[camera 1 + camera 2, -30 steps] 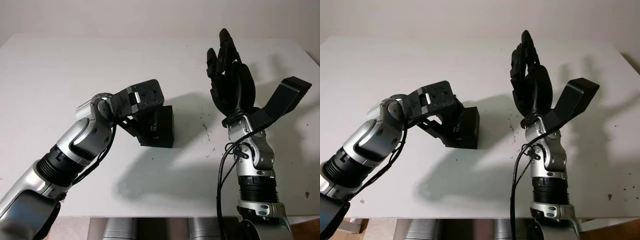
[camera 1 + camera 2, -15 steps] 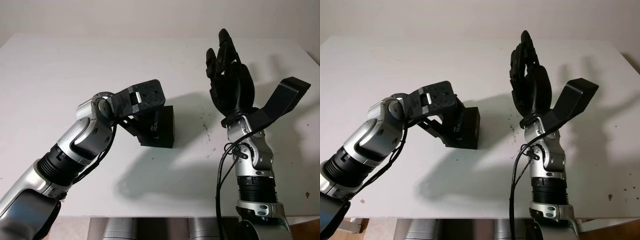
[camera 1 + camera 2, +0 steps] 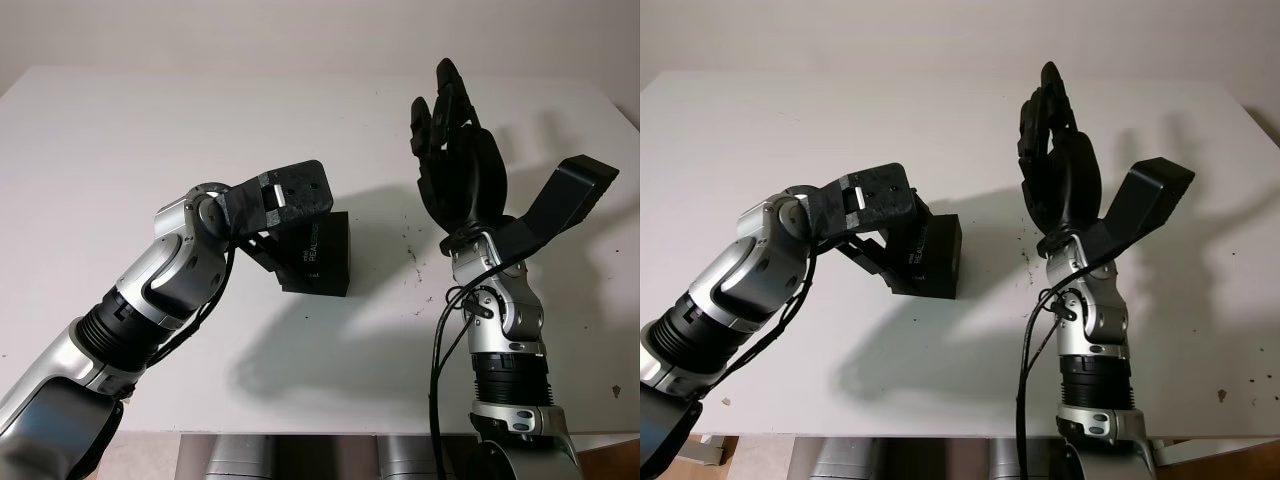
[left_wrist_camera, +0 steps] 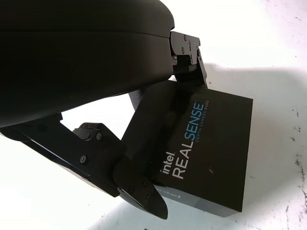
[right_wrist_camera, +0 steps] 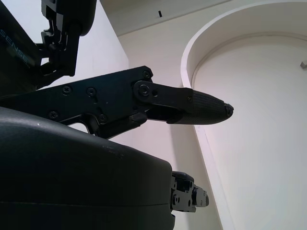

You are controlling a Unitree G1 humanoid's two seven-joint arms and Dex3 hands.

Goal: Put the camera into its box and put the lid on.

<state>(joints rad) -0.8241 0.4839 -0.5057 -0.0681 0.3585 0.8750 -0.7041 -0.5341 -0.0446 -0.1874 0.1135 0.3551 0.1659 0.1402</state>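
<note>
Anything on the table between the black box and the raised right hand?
No object: in the left eye view, bare white table with shadow and a few dark specks separates the black box from the open right hand.

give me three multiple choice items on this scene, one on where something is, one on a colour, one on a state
1. Where is the left hand?
A. at the black RealSense box, fingers on both sides of it
B. raised high above the table
C. off the table's edge

2. What colour is the word SENSE on the box?
A. red
B. blue
C. yellow

3. What is the right hand's state?
A. shut on the box
B. shut on a lid
C. open, held upright above the table

Answers: 1 A, the left hand sits over the RealSense box with a finger against its near side and another at the far edge. 2 B, the left wrist view shows SENSE in blue beside white REAL. 3 C, the right hand points up over the white table and holds nothing.
</note>
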